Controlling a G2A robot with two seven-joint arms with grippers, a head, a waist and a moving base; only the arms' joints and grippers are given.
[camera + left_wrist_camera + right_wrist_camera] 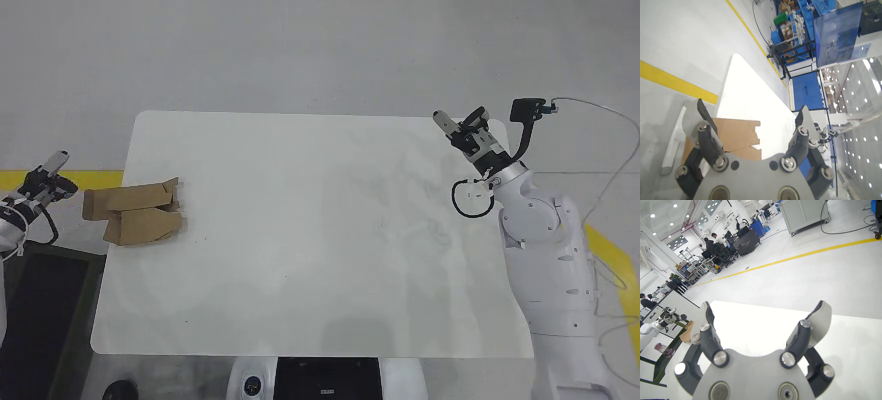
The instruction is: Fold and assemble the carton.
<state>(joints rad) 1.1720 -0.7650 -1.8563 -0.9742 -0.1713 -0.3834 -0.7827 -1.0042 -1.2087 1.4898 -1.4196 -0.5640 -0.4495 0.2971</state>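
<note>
A flattened brown carton lies at the left edge of the white table, partly hanging over it. In the left wrist view the carton lies just beyond my left gripper, which is open and holds nothing. From above, my left gripper hovers off the table, left of the carton. My right gripper is at the table's far right corner, open and empty. In the right wrist view my right gripper hangs above the table, and the carton is far off at the opposite edge.
The white tabletop between the carton and the right arm is bare. A cable loops off the right arm. Yellow floor lines run beside the table. The left arm stands beyond the carton in the right wrist view.
</note>
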